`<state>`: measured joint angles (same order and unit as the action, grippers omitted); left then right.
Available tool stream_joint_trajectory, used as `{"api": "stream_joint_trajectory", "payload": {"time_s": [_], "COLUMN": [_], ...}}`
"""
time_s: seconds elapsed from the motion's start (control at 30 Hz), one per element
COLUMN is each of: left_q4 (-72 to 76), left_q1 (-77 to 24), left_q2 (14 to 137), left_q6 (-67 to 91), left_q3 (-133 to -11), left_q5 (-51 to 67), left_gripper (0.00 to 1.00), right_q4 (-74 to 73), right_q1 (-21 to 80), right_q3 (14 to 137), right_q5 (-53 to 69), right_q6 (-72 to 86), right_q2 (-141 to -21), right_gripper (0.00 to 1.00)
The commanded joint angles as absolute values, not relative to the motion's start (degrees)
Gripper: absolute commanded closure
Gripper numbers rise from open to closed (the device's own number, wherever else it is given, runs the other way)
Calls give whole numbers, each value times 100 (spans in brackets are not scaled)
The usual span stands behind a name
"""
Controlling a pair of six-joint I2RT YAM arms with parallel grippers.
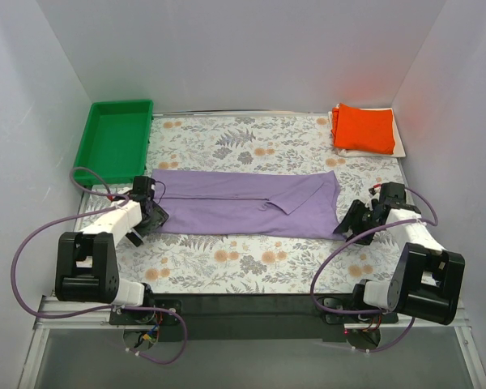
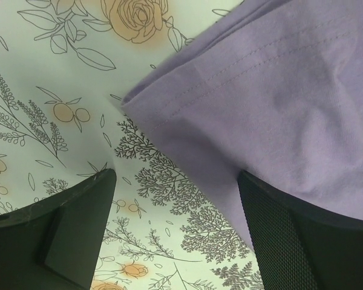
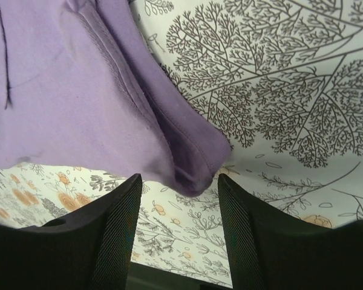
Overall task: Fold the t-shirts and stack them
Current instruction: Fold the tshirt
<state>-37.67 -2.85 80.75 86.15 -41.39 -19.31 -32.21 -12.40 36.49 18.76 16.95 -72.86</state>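
Floral table cover [image 1: 251, 146]: lavender t-shirt [image 1: 243, 203] mid-table, half-folded into long strip. Left gripper [image 1: 148, 223] open and right gripper [image 1: 352, 224] half open and closing at near corners, nothing pinched. Likely next: close on corners, fold. Orange t-shirt [image 1: 364, 128] waits far right.

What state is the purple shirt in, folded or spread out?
Partly folded: the purple shirt lies as a long flat strip with layered edges, not a compact rectangle.

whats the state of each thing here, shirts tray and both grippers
purple t-shirt, half folded into a long strip, lying flat
orange t-shirt, folded, on the white t-shirt
white t-shirt, folded, under the orange one
green tray, empty
left gripper, open, holding nothing
right gripper, half open and closing, holding nothing
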Motion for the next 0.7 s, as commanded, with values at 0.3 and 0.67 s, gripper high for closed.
{"api": "stream_joint_trajectory", "payload": {"time_s": [0.3,0.67], "left_q4": [-3542,-3217], "left_q1": [176,378], "left_q2": [7884,7944], "left_q6": [8710,8842], "left_q3": [-4087,-4025], "left_q5": [-1986,-1828], "left_gripper": [24,27], "right_q4": [-2654,-2628], "right_q1": [-1274,-1283], "right_q3": [3533,3559], "right_q5": [2215,2145], "right_q6": [1661,1626], "right_q2": [-7471,-7515], "right_gripper": [55,65]}}
